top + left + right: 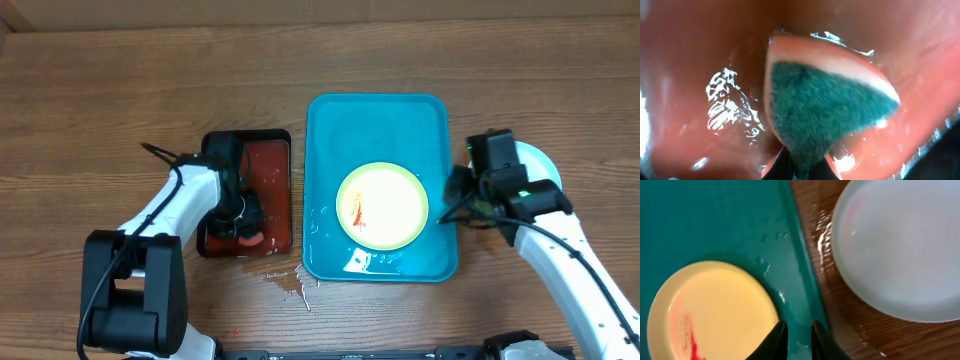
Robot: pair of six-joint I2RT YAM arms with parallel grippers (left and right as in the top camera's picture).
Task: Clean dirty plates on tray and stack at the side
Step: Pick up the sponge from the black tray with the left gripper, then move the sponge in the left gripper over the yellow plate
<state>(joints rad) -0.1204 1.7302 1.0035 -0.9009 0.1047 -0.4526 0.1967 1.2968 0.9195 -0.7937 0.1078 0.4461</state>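
Observation:
A yellow-green rimmed plate [382, 207] with a red sauce smear lies in the turquoise tray [330, 130]. It also shows in the right wrist view [715, 315], on the tray [715, 220]. A light-blue plate [543, 160] lies on the table right of the tray, partly under my right arm, and shows a faint pink smear in the right wrist view [900, 245]. A third plate is not visible. My right gripper [455, 197] hovers over the tray's right rim, its jaws [798, 330] slightly parted and empty. My left gripper [243, 222] is shut [802, 170] on a sponge [825, 105] with a green scouring face.
A smaller black-rimmed dark-red tray [272, 170] sits left of the turquoise tray. It looks wet inside, and the sponge is down in it. Water is spilled on the wood [290, 280] at the front between the trays. The tray's floor is wet near the plate.

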